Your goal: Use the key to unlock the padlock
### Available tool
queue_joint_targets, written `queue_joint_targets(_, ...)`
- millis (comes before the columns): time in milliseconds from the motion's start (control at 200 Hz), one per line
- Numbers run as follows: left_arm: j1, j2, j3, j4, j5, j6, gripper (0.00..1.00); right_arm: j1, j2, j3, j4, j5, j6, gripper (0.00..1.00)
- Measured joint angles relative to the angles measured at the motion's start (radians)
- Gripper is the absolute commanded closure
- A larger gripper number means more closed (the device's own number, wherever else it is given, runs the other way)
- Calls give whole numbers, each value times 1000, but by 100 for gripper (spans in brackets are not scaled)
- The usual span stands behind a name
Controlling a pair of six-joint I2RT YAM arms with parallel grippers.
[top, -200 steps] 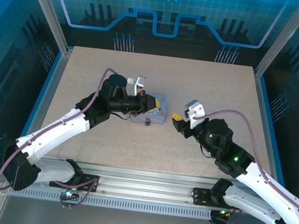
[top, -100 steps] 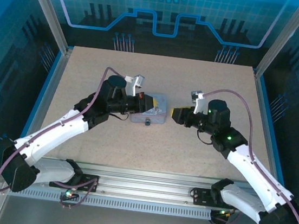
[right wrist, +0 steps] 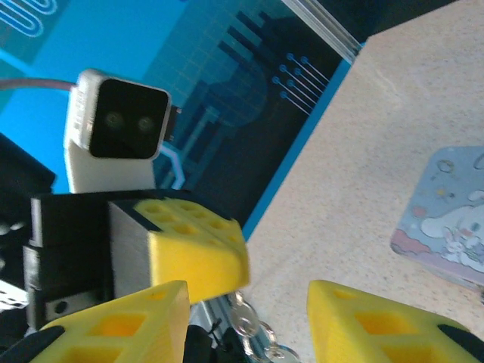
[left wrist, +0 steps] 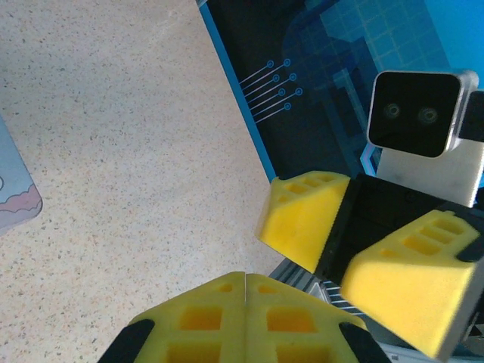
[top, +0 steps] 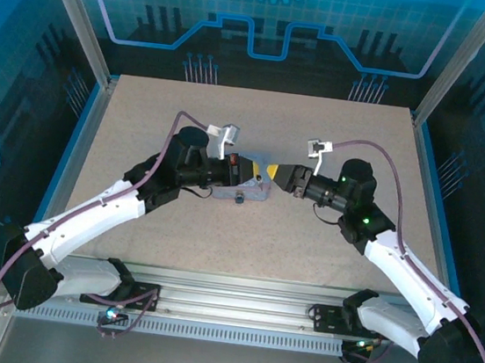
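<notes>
Key chain (right wrist: 243, 324) dangles beneath left end effector (right wrist: 198, 255), pads pressed shut; right end effector (right wrist: 248, 299) agape, facing it.

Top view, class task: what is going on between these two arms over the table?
The two arms meet tip to tip above the pale blue cartoon tin. The left gripper has its jaws shut, and small silvery links dangle just under its tips. What the jaws pinch is a key chain. The right gripper faces it close in front, jaws open and holding nothing.
</notes>
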Motion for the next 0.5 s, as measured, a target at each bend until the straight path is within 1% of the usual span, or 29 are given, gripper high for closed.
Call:
queue_joint_targets(145, -12, -5, -11, 31, -8, 0, 100, 0, 8, -13, 97, -29, 77, 54)
queue_joint_targets(315, -20, -28, -28, 60, -19, -1, 100, 0, 23, -19, 164, -44, 131, 54)
queue_joint_targets(435, -21, -50, -45, 91, -27, -2, 100, 0, 27, -32, 205, -56, 160, 56)
queue_joint_targets(495, -22, -62, -54, 108, -33, -4, 100, 0, 29, -41, 220, -58, 171, 58)
